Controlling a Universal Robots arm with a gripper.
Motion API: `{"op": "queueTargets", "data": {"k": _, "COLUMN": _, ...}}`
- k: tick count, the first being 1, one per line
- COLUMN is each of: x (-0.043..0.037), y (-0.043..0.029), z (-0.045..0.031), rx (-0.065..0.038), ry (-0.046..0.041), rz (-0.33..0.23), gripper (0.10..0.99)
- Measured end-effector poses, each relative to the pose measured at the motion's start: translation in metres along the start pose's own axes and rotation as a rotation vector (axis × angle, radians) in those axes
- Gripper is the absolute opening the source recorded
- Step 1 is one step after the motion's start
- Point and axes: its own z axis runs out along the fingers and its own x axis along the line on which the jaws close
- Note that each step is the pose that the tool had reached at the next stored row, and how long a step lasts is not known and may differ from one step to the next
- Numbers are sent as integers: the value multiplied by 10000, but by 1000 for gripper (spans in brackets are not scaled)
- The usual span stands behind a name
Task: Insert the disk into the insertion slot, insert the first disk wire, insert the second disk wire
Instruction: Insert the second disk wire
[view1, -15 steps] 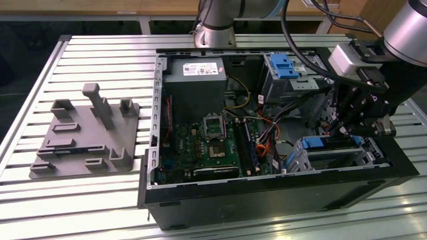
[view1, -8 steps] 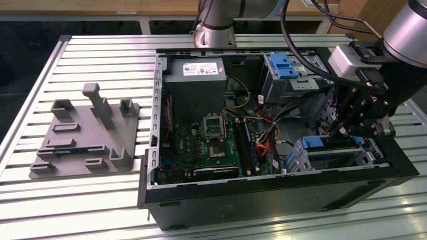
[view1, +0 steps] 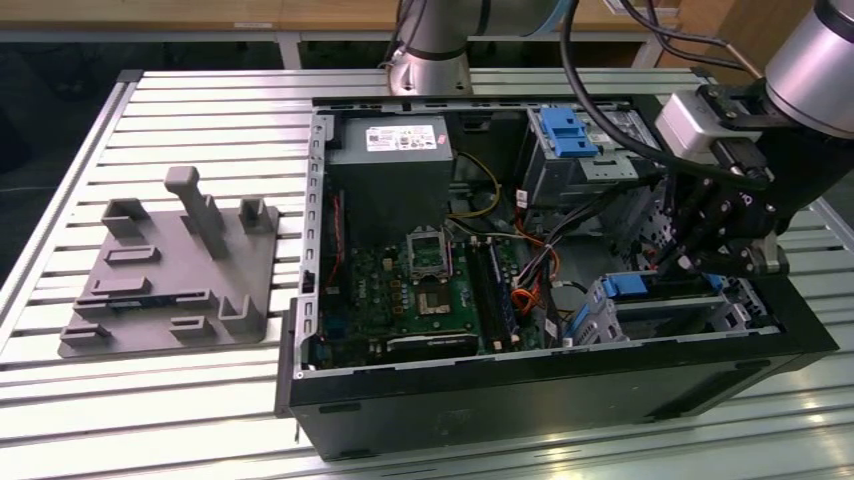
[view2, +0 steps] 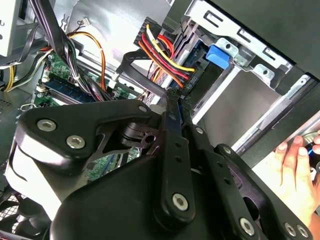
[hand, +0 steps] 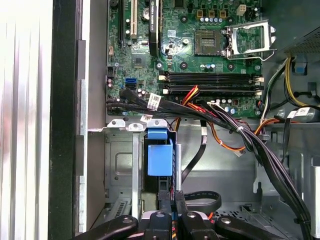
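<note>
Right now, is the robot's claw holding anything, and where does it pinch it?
Yes, it seems so. The gripper is closed on a black plug at the end of the red and yellow wires, with its fingertips pinching the plug's end.

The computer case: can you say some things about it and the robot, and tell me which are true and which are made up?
1. The gripper is pinching the disk wire, a black plug with red, yellow and orange strands. True.
2. The computer case is closed up. False: its side is open and the green motherboard shows.
3. A grey fixture plate lies on the slatted table, toward the exterior view's left of the case. True.
4. The gripper hangs over the grey plate. False: it is inside the case, by the insertion slot, the low silver cage.
5. A person's hand shows in the second wrist view. True.
</note>
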Motion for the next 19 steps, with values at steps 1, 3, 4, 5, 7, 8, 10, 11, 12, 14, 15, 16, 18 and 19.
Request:
{"op": "queueTargets", "data": {"k": 1, "x": 0, "y": 0, "z": 2, "rx": 0, "ry": 0, "rz": 1, "gripper": 149}}
{"op": "queueTargets", "data": {"k": 3, "x": 0, "y": 0, "z": 5, "rx": 0, "ry": -1, "rz": 0, "gripper": 149}}
{"op": "queueTargets", "data": {"k": 4, "x": 1, "y": -2, "z": 21, "rx": 0, "ry": 1, "rz": 0, "gripper": 149}}
{"op": "queueTargets", "data": {"k": 5, "x": 1, "y": -4, "z": 22, "rx": 0, "ry": 2, "rz": 1, "gripper": 149}}
{"op": "queueTargets", "data": {"k": 7, "x": 1, "y": -4, "z": 21, "rx": 0, "ry": 2, "rz": 1, "gripper": 149}}
{"op": "queueTargets", "data": {"k": 8, "x": 1, "y": -4, "z": 20, "rx": 0, "ry": 1, "rz": 0, "gripper": 149}}
{"op": "queueTargets", "data": {"k": 10, "x": 1, "y": -4, "z": 16, "rx": 0, "ry": 1, "rz": 0, "gripper": 149}}
{"op": "queueTargets", "data": {"k": 11, "x": 0, "y": -4, "z": 14, "rx": 0, "ry": 1, "rz": -1, "gripper": 149}}
{"op": "queueTargets", "data": {"k": 12, "x": 0, "y": -3, "z": 13, "rx": 0, "ry": 1, "rz": -1, "gripper": 149}}
{"op": "queueTargets", "data": {"k": 14, "x": 1, "y": 0, "z": 13, "rx": 0, "ry": 2, "rz": -6, "gripper": 149}}
{"op": "queueTargets", "data": {"k": 15, "x": 1, "y": 1, "z": 13, "rx": 0, "ry": 2, "rz": -15, "gripper": 149}}
{"op": "queueTargets", "data": {"k": 16, "x": 1, "y": 2, "z": 13, "rx": -1, "ry": 3, "rz": -33, "gripper": 149}}
{"op": "queueTargets", "data": {"k": 18, "x": 3, "y": 3, "z": 12, "rx": -3, "ry": 7, "rz": -115, "gripper": 149}}
{"op": "queueTargets", "data": {"k": 19, "x": 4, "y": 3, "z": 13, "rx": -4, "ry": 7, "rz": -178, "gripper": 149}}
